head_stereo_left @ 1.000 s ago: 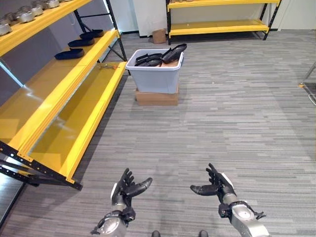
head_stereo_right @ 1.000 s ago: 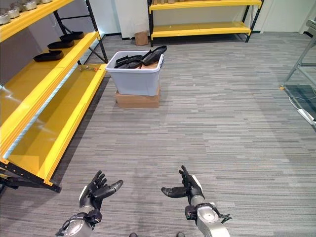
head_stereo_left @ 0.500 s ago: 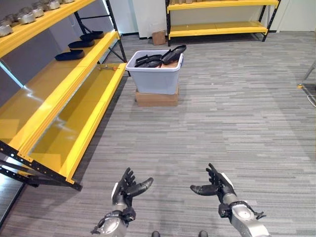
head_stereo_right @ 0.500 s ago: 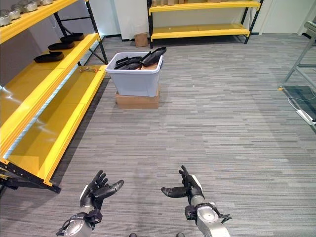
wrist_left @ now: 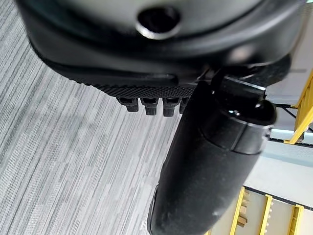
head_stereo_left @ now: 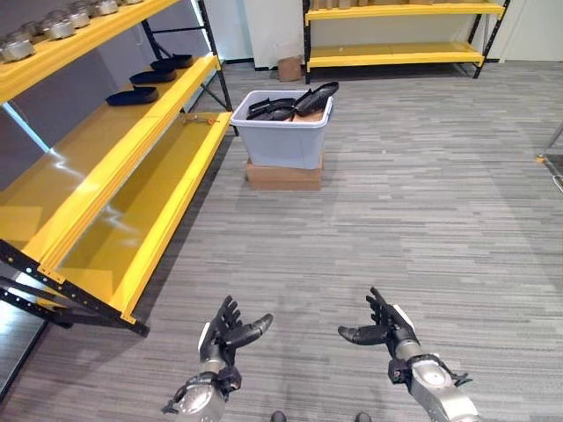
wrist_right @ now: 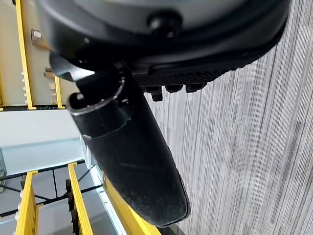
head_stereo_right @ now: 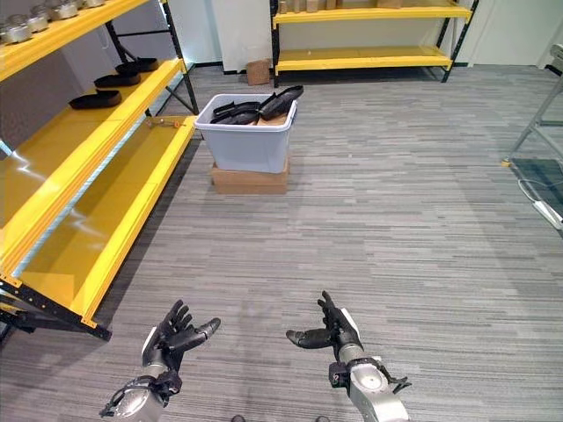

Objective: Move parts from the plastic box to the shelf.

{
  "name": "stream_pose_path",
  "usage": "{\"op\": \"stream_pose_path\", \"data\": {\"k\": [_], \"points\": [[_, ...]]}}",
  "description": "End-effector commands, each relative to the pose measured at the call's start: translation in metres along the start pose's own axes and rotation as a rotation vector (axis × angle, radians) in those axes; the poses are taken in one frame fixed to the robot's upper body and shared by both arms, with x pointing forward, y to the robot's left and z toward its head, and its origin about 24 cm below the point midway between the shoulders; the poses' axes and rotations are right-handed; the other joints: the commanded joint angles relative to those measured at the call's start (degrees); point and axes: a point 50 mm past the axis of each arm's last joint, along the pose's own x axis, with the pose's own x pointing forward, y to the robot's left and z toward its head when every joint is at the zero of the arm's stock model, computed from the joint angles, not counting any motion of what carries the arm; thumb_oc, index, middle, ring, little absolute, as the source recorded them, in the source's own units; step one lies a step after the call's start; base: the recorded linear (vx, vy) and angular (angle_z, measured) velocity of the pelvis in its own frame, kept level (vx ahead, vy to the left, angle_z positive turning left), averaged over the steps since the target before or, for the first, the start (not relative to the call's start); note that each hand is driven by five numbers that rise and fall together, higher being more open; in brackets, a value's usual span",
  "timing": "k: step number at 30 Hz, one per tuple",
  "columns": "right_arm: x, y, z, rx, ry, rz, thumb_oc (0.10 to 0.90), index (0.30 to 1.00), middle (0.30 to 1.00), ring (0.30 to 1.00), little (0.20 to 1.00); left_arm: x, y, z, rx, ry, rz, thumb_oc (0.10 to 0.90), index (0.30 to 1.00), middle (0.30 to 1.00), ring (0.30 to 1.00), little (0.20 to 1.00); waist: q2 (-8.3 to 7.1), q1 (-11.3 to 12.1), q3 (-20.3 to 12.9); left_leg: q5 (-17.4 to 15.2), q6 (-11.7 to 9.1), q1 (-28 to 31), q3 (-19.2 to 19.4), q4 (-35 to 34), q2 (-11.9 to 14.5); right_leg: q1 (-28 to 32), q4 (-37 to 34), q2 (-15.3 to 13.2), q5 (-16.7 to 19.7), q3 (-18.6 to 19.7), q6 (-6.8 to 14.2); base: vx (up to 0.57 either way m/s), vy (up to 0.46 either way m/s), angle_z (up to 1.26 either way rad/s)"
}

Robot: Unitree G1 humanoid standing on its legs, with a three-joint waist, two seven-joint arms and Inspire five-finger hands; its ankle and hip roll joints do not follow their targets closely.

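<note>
- The left hand [head_stereo_left: 222,336] is held low over the grey floor [head_stereo_left: 413,202]. Its fingers are spread apart and it holds nothing.
- The right hand [head_stereo_left: 387,330] is held low beside it, well apart from it. Its fingers are spread too, and it is empty.
- The plastic box [head_stereo_left: 283,136] stands far ahead of both hands. It sits on top of a flat cardboard box [head_stereo_left: 282,175].
- Black parts [head_stereo_left: 290,101] are piled in the plastic box, and some stick out over its rim.
- The yellow shelf [head_stereo_left: 132,189] runs along the robot's left side, just beside the plastic box.
- Three dark parts on the shelf [head_stereo_left: 132,95] lie in a row on its middle level.
- Shiny metal parts [head_stereo_left: 53,26] sit on the top level.
- Another yellow rack [head_stereo_left: 396,53] stands by the far wall, with a small brown carton [head_stereo_left: 287,68] on the floor near it.
</note>
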Motion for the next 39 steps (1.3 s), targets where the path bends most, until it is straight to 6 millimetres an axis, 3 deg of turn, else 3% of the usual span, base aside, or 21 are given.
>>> {"op": "stream_pose_path", "data": {"k": [1,3,5,7,8,13,15,18,19,20,21,22,23,24,27,30,32,34,36,37,39], "points": [[0.008,0.011,0.033,0.018,-0.165,0.044,0.900,1.000,1.000,1.000,1.000,0.014,-0.005,0.055,0.110,-0.220,-0.089,0.900,1.000,1.000,1.000,1.000,-2.36,0.32,0.76,-6.68,3.26,-0.06,-1.21,4.50,-2.77,-5.14,18.92,-8.21,1.44,0.37,5.48,-0.03,0.230,0.02],[0.006,0.009,0.029,0.022,-0.155,0.034,0.900,1.000,1.000,1.000,1.000,0.013,-0.004,0.056,0.126,-0.219,-0.096,0.900,1.000,1.000,1.000,1.000,-1.65,-0.21,2.27,-6.40,4.09,0.65,-1.98,3.90,-3.04,-9.75,26.60,-7.75,3.38,1.98,5.65,-0.03,0.159,0.06],[0.006,0.008,0.027,0.023,-0.150,0.025,0.900,1.000,1.000,1.000,1.000,0.013,-0.002,0.056,0.137,-0.221,-0.090,0.900,1.000,1.000,1.000,1.000,-1.22,-0.09,2.71,-6.64,4.29,1.37,-1.65,3.61,-2.93,-11.92,29.09,-8.37,2.91,0.06,5.64,0.06,0.127,0.19],[0.007,0.008,0.027,0.037,-0.148,0.020,0.900,1.000,1.000,1.000,1.000,0.012,0.000,0.056,0.143,-0.217,-0.087,0.900,1.000,1.000,1.000,1.000,-1.10,-0.74,2.77,-7.13,4.20,2.87,-1.50,2.73,-3.22,-14.58,27.03,-6.48,1.95,-0.64,5.19,0.15,0.089,-0.22],[0.007,0.007,0.027,0.052,-0.147,0.021,0.900,1.000,1.000,1.000,1.000,0.013,0.001,0.058,0.142,-0.223,-0.087,0.900,1.000,1.000,1.000,1.000,-1.71,-1.41,3.00,-7.66,4.19,3.97,-1.85,2.19,-4.17,-16.58,20.11,-3.35,1.02,-1.66,4.25,0.18,0.001,-0.34],[0.013,0.011,0.032,0.060,-0.156,0.019,0.900,1.000,1.000,1.000,1.000,0.015,-0.002,0.062,0.136,-0.240,-0.089,0.900,1.000,1.000,1.000,1.000,-3.12,-2.03,2.96,-8.53,3.15,6.71,-2.87,-0.39,-4.99,-16.03,2.10,-0.68,5.27,-4.61,3.77,0.19,-0.042,0.08],[0.014,0.018,0.032,0.060,-0.153,0.037,0.900,1.000,1.000,1.000,1.000,0.019,-0.008,0.063,0.133,-0.242,-0.100,0.900,1.000,1.000,1.000,1.000,-4.08,-2.48,2.25,-10.18,2.11,8.69,-3.85,-0.50,-4.39,-14.47,0.48,0.90,4.53,-3.02,2.56,0.29,-0.085,0.21],[0.013,0.017,0.031,0.064,-0.152,0.039,0.900,1.000,1.000,1.000,1.000,0.019,-0.010,0.060,0.130,-0.235,-0.103,0.900,1.000,1.000,1.000,1.000,-3.99,-2.89,1.13,-11.37,1.70,9.15,-4.18,0.62,-3.60,-13.53,0.62,2.05,3.69,-2.55,1.74,0.29,-0.111,0.58],[0.013,0.014,0.034,0.063,-0.167,0.039,0.900,1.000,1.000,1.000,1.000,0.018,-0.011,0.064,0.117,-0.253,-0.108,0.900,1.000,1.000,1.000,1.000,-4.01,-3.02,0.24,-12.23,0.57,7.78,-4.48,6.37,-1.54,-11.89,0.94,3.57,2.15,-3.85,0.44,0.31,-0.141,0.43],[0.013,0.014,0.034,0.062,-0.167,0.039,0.900,1.000,1.000,1.000,1.000,0.018,-0.011,0.064,0.116,-0.252,-0.108,0.900,1.000,1.000,1.000,1.000,-3.95,-3.06,0.25,-12.36,0.53,7.72,-4.53,6.55,-1.47,-11.82,0.88,3.64,2.15,-3.92,0.42,0.52,-0.248,0.34],[0.013,0.011,0.031,0.067,-0.159,0.028,0.900,1.000,1.000,1.000,1.000,0.017,-0.010,0.060,0.111,-0.239,-0.109,0.900,1.000,1.000,1.000,1.000,-3.82,-2.54,0.02,-9.98,-1.27,5.97,-3.85,12.83,0.22,-8.46,-1.51,5.76,0.92,-4.10,-0.86,0.28,-0.151,0.31],[0.013,0.010,0.031,0.073,-0.157,0.025,0.900,1.000,1.000,1.000,1.000,0.017,-0.010,0.061,0.102,-0.241,-0.110,0.900,1.000,1.000,1.000,1.000,-4.26,-2.17,0.11,-7.62,-2.07,3.88,-3.78,16.99,0.16,-7.24,-2.46,5.92,0.53,-4.44,-1.29,0.27,-0.151,0.23],[0.013,0.010,0.031,0.073,-0.157,0.026,0.900,1.000,1.000,1.000,1.000,0.016,-0.010,0.061,0.102,-0.241,-0.110,0.900,1.000,1.000,1.000,1.000,-4.24,-2.26,0.06,-7.81,-2.11,3.57,-3.89,17.43,0.21,-7.27,-2.56,5.96,0.59,-4.54,-1.33,0.19,-0.133,-0.03],[0.013,0.007,0.032,0.071,-0.163,0.023,0.900,1.000,1.000,1.000,1.000,0.014,-0.008,0.060,0.091,-0.236,-0.108,0.900,1.000,1.000,1.000,1.000,-4.67,-0.78,1.51,-2.75,-3.94,-2.35,-4.51,30.37,-0.01,-4.30,-3.91,6.62,-0.42,-4.89,-2.92,0.15,-0.126,-0.15],[0.013,0.004,0.032,0.041,-0.161,0.024,0.900,1.000,1.000,1.000,1.000,0.012,-0.006,0.057,0.078,-0.227,-0.106,0.900,1.000,1.000,1.000,1.000,-5.86,1.32,3.40,1.74,-5.36,-8.17,-4.30,42.17,-0.27,-1.19,-5.27,6.25,-2.05,-6.88,-4.29,0.17,-0.120,-0.20],[0.013,0.002,0.033,0.030,-0.160,0.011,0.900,1.000,1.000,1.000,1.000,0.011,-0.005,0.056,0.075,-0.220,-0.104,0.900,1.000,1.000,1.000,1.000,-6.13,2.23,4.50,0.49,-4.04,-12.30,-0.76,39.97,2.19,1.22,-6.35,6.04,-3.37,-7.54,-4.44,0.14,-0.030,-0.07],[0.011,0.002,0.032,0.037,-0.163,0.006,0.900,1.000,1.000,1.000,1.000,0.010,-0.003,0.055,0.086,-0.218,-0.099,0.900,1.000,1.000,1.000,1.000,-6.56,3.27,4.95,-4.05,-2.56,-14.36,0.26,33.82,2.39,2.43,-6.80,5.72,-3.95,-7.51,-3.82,0.17,0.050,0.33],[0.010,0.001,0.028,0.037,-0.152,0.000,0.900,1.000,1.000,1.000,1.000,0.008,0.000,0.053,0.091,-0.214,-0.092,0.900,1.000,1.000,1.000,1.000,-7.28,3.58,4.97,-5.53,-2.10,-15.41,0.76,25.20,2.89,3.04,-6.92,5.01,-4.48,-7.48,-3.08,0.19,0.090,0.18],[0.009,0.000,0.023,0.035,-0.134,-0.009,0.900,1.000,1.000,1.000,1.000,0.008,0.001,0.052,0.096,-0.209,-0.085,0.900,1.000,1.000,1.000,1.000,-6.93,3.82,4.69,-0.89,-3.02,-16.20,0.78,15.56,4.66,3.99,-7.10,5.20,-5.26,-7.55,-2.67,0.17,0.109,0.00],[0.009,0.000,0.023,0.035,-0.134,-0.009,0.900,1.000,1.000,1.000,1.000,0.008,0.001,0.052,0.096,-0.209,-0.085,0.900,1.000,1.000,1.000,1.000,-6.94,3.84,4.73,-0.87,-3.02,-16.12,0.81,15.51,4.65,4.03,-7.10,5.19,-5.26,-7.53,-2.67,0.15,0.118,0.19],[0.008,-0.001,0.021,0.022,-0.130,-0.016,0.900,1.000,1.000,1.000,1.000,0.008,0.003,0.051,0.112,-0.202,-0.077,0.900,1.000,1.000,1.000,1.000,-5.42,4.98,4.58,7.09,-5.45,-17.66,-1.59,2.06,5.72,5.69,-7.10,6.39,-7.30,-6.82,-1.85,0.28,0.252,0.12]]}}
